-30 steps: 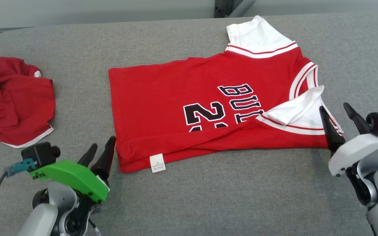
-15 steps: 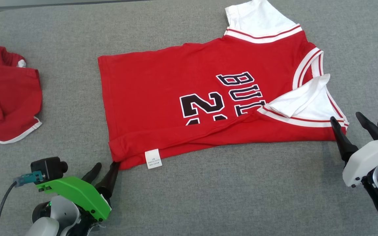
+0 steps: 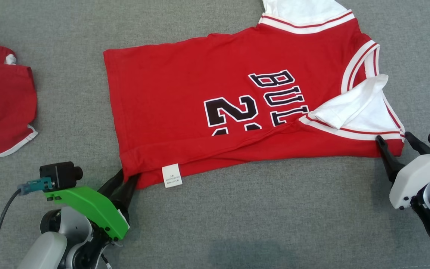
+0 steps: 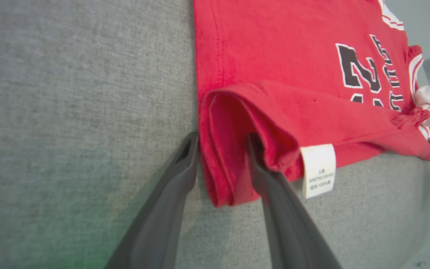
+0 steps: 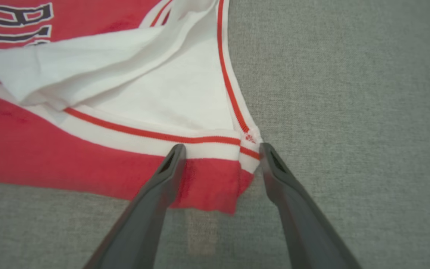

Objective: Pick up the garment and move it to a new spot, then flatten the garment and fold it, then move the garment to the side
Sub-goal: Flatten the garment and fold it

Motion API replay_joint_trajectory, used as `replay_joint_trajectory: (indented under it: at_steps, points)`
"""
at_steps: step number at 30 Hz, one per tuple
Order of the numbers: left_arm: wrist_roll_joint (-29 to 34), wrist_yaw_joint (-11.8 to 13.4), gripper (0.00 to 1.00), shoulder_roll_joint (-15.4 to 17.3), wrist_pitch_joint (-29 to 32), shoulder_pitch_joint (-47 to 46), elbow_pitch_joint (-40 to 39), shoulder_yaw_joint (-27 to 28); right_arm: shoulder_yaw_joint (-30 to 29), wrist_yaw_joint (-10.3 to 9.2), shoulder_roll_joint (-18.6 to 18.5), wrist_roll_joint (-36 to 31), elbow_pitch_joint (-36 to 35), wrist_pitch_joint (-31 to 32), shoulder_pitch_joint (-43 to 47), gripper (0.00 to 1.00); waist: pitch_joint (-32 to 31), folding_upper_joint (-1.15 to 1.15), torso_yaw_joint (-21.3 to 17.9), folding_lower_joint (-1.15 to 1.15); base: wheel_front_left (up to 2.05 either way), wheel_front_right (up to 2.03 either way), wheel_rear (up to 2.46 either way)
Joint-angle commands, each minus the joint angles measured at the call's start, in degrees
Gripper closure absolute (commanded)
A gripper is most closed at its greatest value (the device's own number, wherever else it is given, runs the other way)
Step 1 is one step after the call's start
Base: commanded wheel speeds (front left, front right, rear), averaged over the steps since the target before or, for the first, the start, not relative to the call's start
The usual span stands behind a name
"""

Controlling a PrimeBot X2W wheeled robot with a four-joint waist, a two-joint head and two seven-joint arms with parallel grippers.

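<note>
The garment (image 3: pixel 200 93) is a red jersey with white sleeves and black lettering, lying flat with its near edge folded over. My left gripper (image 3: pixel 127 175) is at the near-left hem corner. In the left wrist view the folded hem (image 4: pixel 230 168) sits between the fingers of my left gripper (image 4: pixel 222 140), whose jaws are narrowed but still apart. My right gripper (image 3: pixel 393 137) stands open at the near-right shoulder corner. In the right wrist view my right gripper (image 5: pixel 222 146) straddles the striped corner of the garment (image 5: pixel 215 179).
A second red garment (image 3: pixel 2 108) lies crumpled at the far left. A white care label (image 3: pixel 171 175) sticks out of the hem beside the left fingers. The grey fabric surface (image 3: pixel 256 224) runs on to the near side.
The head camera has tilted down. Both grippers have moved down onto the garment's near corners. The left jaws have narrowed around the hem; the right jaws stay wide.
</note>
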Motion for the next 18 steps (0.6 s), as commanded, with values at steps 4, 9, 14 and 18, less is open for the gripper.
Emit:
replay_joint_trajectory:
  at_steps: [4,9,14,18]
  points:
    - [-1.0,-0.8,0.62,0.0,1.5,-0.7,0.3,-1.2,-0.8,0.0,0.9,-0.1,2.2,1.8,-1.2,0.0,2.1,0.0,0.5,0.0,0.0,0.0,0.0]
    - [-1.2,-2.3,1.0,-0.3,2.1,-0.9,0.1,-2.0,1.2,0.03,1.6,2.7,3.5,4.6,-1.2,1.0,3.0,0.0,1.0,0.0,0.0,0.0,0.0]
    - [-3.4,-3.5,1.0,0.5,3.1,-0.2,0.1,-1.4,1.3,0.02,0.4,7.9,2.2,6.3,-0.1,1.0,0.4,0.0,0.9,0.0,0.0,0.0,0.0]
    - [-5.2,-4.2,1.0,3.0,5.0,0.7,-2.0,0.0,-0.9,0.0,-2.6,12.8,-1.0,8.8,0.9,1.0,-3.7,0.0,0.4,0.0,0.0,0.0,0.0]
